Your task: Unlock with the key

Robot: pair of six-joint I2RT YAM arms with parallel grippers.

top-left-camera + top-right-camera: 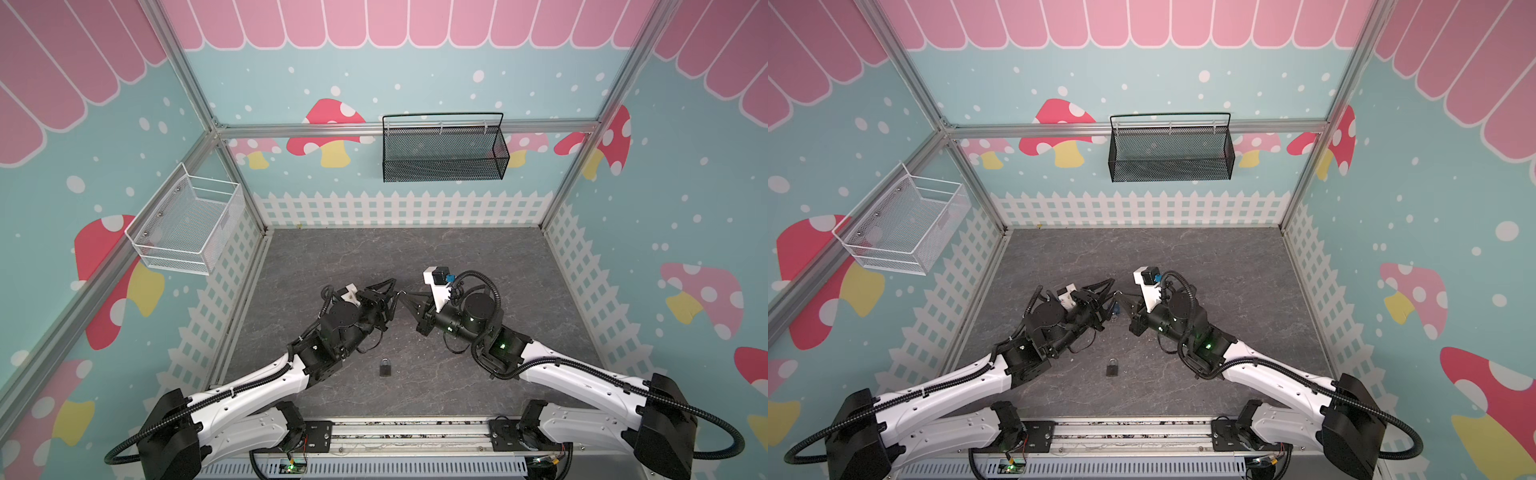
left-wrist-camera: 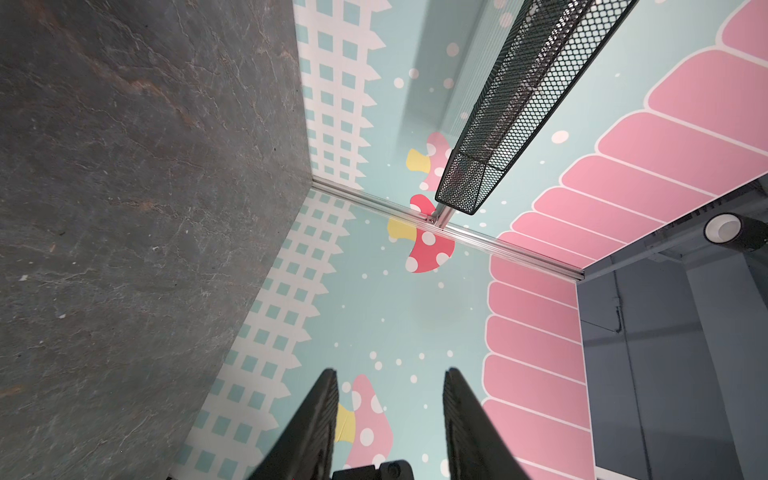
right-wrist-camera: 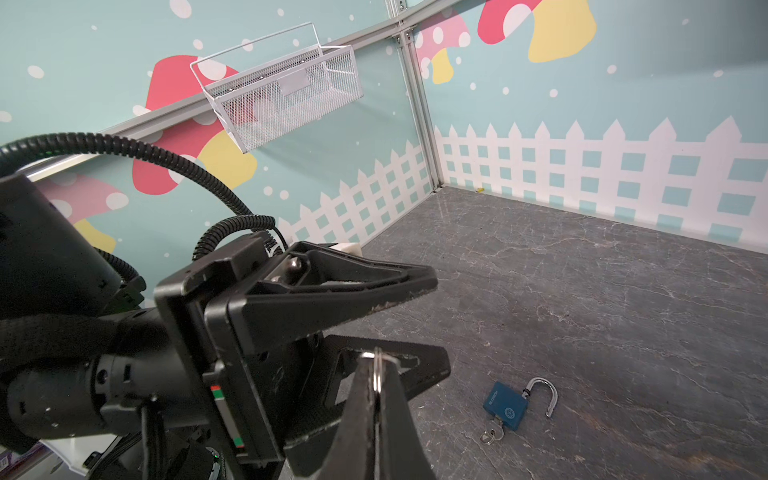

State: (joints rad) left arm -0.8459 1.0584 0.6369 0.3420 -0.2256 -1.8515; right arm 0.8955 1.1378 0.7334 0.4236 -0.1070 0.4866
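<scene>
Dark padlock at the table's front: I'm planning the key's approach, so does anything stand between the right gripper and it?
Seen from above, yes. In the top right view the blue padlock and a finger of the left gripper show between the right gripper, shut on the key ring, and the dark padlock; the left arm's wrist stands beside that path.

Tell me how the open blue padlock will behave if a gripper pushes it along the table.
The blue padlock lies flat on its broad face, so it will probably slide rather than roll. Its open shackle may swing or catch when nudged. The key sticking out at its base could drag and turn the body.
</scene>
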